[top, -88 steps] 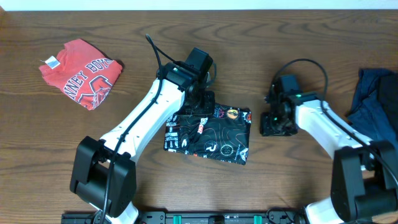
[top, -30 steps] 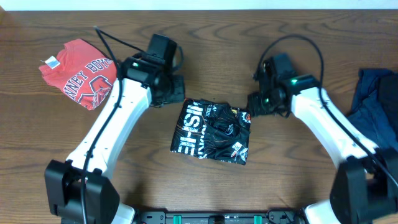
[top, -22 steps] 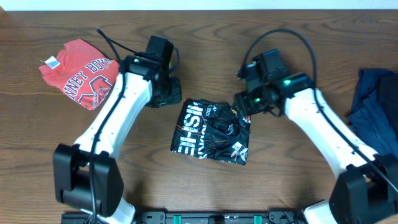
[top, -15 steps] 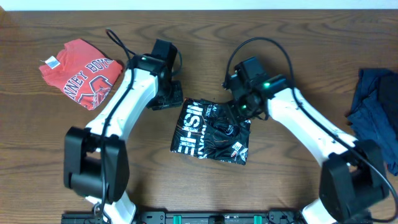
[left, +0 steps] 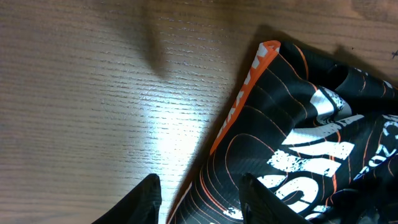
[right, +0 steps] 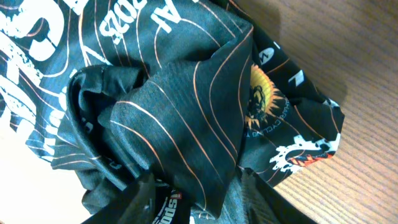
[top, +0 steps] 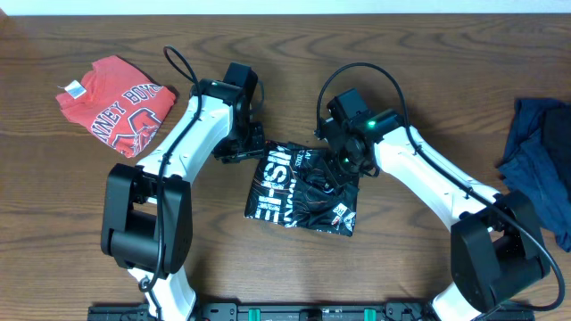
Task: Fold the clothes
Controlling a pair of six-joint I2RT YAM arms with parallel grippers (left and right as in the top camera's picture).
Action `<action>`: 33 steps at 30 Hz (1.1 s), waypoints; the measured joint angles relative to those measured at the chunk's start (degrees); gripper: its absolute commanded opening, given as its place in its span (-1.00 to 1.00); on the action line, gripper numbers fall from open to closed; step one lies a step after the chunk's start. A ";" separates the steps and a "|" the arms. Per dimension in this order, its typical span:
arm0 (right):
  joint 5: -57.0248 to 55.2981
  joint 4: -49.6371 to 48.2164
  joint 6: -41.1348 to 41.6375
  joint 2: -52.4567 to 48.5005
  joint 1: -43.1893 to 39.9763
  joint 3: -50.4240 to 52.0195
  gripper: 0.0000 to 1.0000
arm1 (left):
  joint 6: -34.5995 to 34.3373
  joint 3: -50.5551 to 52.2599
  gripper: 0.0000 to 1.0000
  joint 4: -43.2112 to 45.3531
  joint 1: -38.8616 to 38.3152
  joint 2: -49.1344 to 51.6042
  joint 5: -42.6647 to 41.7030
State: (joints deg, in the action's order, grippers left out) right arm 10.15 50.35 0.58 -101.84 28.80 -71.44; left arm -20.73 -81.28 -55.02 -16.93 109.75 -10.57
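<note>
The black T-shirt (top: 303,189) with orange contour lines and white lettering lies in a rumpled bundle at the table's middle. My left gripper (top: 247,148) is open at its upper left corner. In the left wrist view, the gripper (left: 200,208) straddles the orange-trimmed edge of the shirt (left: 298,124). My right gripper (top: 344,162) is open over the shirt's bunched upper right part. In the right wrist view, a raised fold of the shirt (right: 186,106) lies between the spread fingers (right: 147,200).
A folded red T-shirt (top: 116,102) with white lettering lies at the far left. A dark navy T-shirt (top: 540,156) is heaped at the right edge. The wooden table (top: 89,223) lies bare around the black shirt.
My right gripper has moved left and up from beside the shirt to above its upper right part. My left gripper has moved left and down to the shirt's corner. The shirt has changed shape, its large white lettering now showing.
</note>
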 measured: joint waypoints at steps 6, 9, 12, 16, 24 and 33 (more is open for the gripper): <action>-0.55 -0.07 -0.33 0.00 0.00 1.14 -0.91 | 0.00 0.00 -0.12 0.02 -0.07 -0.02 0.00; -0.81 -0.20 -0.24 0.00 0.00 1.77 -0.92 | 0.00 0.00 -0.12 0.02 -0.35 0.00 0.00; -2.12 -0.35 0.72 0.00 0.00 2.16 -0.93 | 0.00 0.00 -0.12 0.02 -1.07 0.00 0.00; -7.67 -0.15 6.49 0.00 -0.02 2.54 -0.85 | 0.00 0.00 -0.12 0.02 -2.38 0.13 0.00; -16.04 -0.31 16.24 0.00 -0.90 2.89 -0.74 | 0.02 0.66 -0.12 0.76 -4.68 0.52 0.00; -3.72 -2.56 7.34 0.00 -0.90 0.04 0.03 | 0.02 6.10 -0.10 5.57 -4.90 0.52 0.00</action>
State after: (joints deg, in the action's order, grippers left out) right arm 6.44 47.79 7.92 -101.84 27.90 -71.40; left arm -20.71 -75.18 -49.45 -21.82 110.28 -10.57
